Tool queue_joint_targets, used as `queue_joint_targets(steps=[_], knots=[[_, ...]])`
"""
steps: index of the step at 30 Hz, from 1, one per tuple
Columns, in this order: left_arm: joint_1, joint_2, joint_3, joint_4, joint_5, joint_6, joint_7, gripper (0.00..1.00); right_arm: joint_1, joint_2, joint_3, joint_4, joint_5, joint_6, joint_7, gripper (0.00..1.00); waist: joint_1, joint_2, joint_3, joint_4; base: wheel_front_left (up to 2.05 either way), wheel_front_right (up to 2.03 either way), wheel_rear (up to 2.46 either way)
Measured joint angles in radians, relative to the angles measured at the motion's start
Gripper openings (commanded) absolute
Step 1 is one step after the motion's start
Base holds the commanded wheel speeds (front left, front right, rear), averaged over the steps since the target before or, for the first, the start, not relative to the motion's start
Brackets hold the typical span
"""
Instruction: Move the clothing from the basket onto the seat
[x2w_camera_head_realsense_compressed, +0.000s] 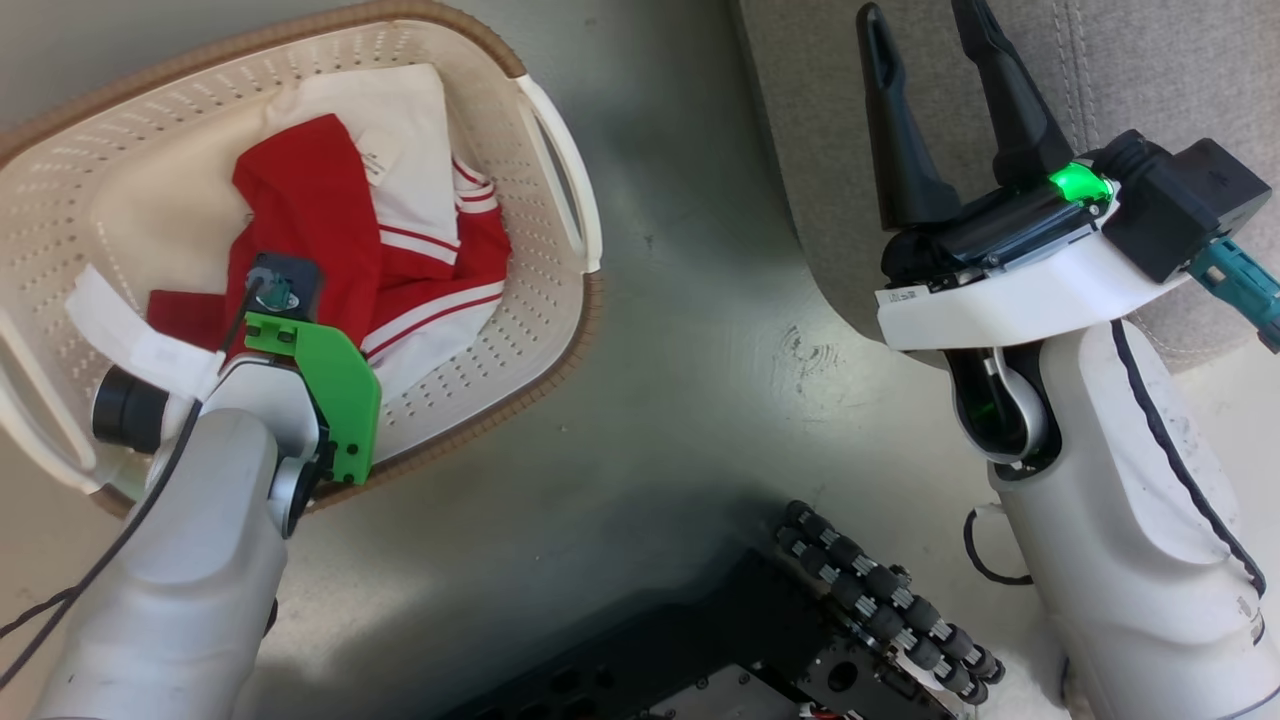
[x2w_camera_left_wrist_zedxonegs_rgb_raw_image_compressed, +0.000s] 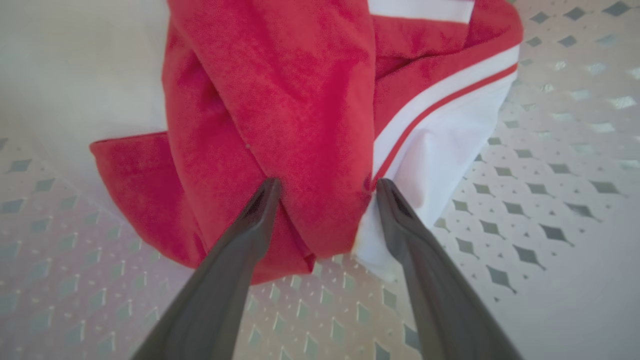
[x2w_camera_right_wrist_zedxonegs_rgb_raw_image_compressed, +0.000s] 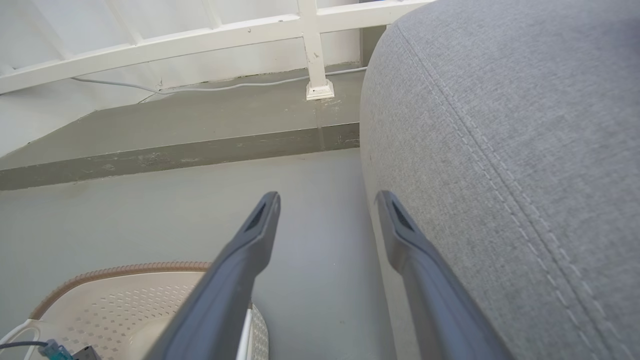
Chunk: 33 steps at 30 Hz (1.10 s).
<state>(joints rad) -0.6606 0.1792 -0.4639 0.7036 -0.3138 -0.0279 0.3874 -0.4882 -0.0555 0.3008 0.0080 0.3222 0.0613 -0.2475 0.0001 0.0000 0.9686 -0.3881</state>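
Nearest us, our left gripper (x2w_camera_left_wrist_zedxonegs_rgb_raw_image_compressed: 327, 185) is down inside the basket (x2w_camera_head_realsense_compressed: 500, 320). Its two dark fingers are spread wide, and the tips rest against the clothing (x2w_camera_head_realsense_compressed: 300, 200) with a red fold between them, not pinched. The clothing is a crumpled heap of soft red fabric with broad white panels and thin red-and-white stripes. It lies on the basket's perforated bottom and reaches toward the wall that carries a white handle (x2w_camera_head_realsense_compressed: 560, 150) — a white piece spreads under it toward the far rim. The cream basket stands on the grey floor (x2w_camera_head_realsense_compressed: 680, 350), apart from the seat (x2w_camera_head_realsense_compressed: 800, 150). Our right gripper (x2w_camera_head_realsense_compressed: 920, 10) hangs spread and empty just beside the grey seat's rounded, seam-stitched edge. Beyond — a white railing (x2w_camera_right_wrist_zedxonegs_rgb_raw_image_compressed: 310, 40).
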Motion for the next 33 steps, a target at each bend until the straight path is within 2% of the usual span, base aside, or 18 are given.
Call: queue_joint_targets(steps=[8, 10, 11, 18, 22, 33], knots=[[-0.029, 0.0, 0.01, 0.064, -0.034, -0.007, 0.064, 1.0, -0.005, 0.006, 0.008, 0.023, 0.023, 0.0, -0.003, 1.0, 0.0, 0.0, 0.006, -0.018, 0.0, 0.0, 0.0], [-0.037, 0.0, 0.01, 0.071, -0.035, -0.007, 0.071, 0.25, -0.012, 0.007, 0.01, 0.028, 0.024, 0.0, -0.003, 1.0, -0.0001, 0.0, 0.005, -0.021, 0.0, 0.0, 0.0], [-0.042, -0.001, 0.01, 0.071, -0.035, -0.007, 0.07, 0.0, -0.017, 0.007, 0.01, 0.03, 0.024, 0.0, -0.003, 1.0, 0.0, 0.0, 0.005, -0.022, 0.0, 0.0, 0.0], [-0.08, -0.009, 0.007, 0.091, -0.033, -0.009, 0.061, 0.0, -0.026, 0.008, 0.008, 0.042, 0.029, -0.001, -0.004, 1.0, -0.0001, 0.0, 0.0, -0.021, 0.0, 0.0, 0.0], [-0.086, -0.028, -0.001, 0.097, -0.032, -0.025, 0.041, 0.0, -0.044, 0.008, 0.002, 0.04, 0.027, -0.001, -0.004, 1.0, 0.0, 0.0, -0.012, -0.011, 0.0, 0.0, 0.0], [-0.087, -0.087, -0.038, 0.097, -0.026, -0.053, -0.1, 0.0, -0.046, 0.005, -0.028, 0.047, -0.018, -0.001, -0.004, 1.0, 0.0, 0.0, -0.07, 0.046, 0.0, 0.0, 0.0]])
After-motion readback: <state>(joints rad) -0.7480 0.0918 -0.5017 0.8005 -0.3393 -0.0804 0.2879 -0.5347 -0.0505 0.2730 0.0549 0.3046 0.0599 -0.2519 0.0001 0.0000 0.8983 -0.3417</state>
